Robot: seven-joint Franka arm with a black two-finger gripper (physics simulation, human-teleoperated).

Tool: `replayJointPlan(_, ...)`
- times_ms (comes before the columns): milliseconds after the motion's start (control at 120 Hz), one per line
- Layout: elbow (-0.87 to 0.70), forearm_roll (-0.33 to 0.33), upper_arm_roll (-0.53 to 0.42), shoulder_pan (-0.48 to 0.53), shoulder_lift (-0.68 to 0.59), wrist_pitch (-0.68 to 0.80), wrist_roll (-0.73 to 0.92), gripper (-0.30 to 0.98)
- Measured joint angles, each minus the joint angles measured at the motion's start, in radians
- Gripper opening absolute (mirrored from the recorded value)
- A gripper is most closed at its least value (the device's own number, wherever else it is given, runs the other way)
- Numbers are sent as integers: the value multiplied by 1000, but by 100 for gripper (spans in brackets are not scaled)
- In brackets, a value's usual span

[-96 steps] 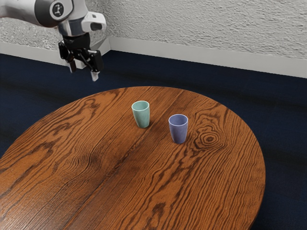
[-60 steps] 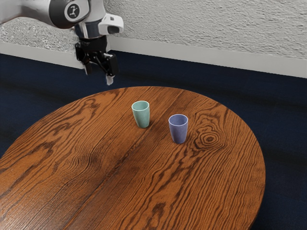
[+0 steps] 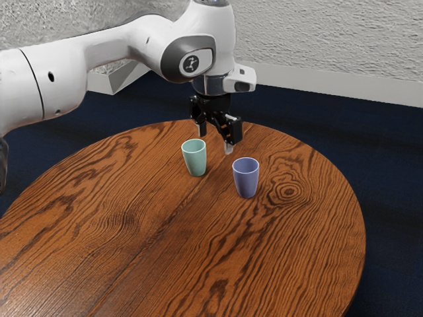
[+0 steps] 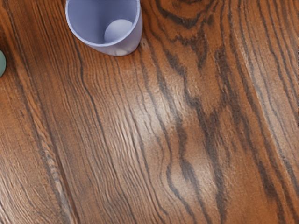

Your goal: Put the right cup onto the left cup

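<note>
On wood-grained table (image 3: pixel 152 244) above dark floor (image 3: pixel 390 165), found lilac cup (image 3: pixel 246 179), upright and ungrasped, below and aside from gripper (image 3: pixel 215 139) with fingers apart, judged liable to tip under off-centre descent, with green cup (image 3: pixel 195 160) upright close by, narrowing clearance and exposed to sideways knock.

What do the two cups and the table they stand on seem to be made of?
Green cup: probably glazed ceramic or plastic, judging by its smooth, evenly colored wall.
Purple cup: likewise ceramic or plastic; smooth, with a soft shine on its lower wall.
Round table: wood or a wood-look surface, semi-gloss, from the dark swirling grain and pale reflections.
</note>
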Motion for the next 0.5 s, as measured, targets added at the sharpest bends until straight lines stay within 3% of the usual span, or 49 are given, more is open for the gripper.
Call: replayJointPlan(500, 260, 9, -7, -21, 343, 130, -27, 69)
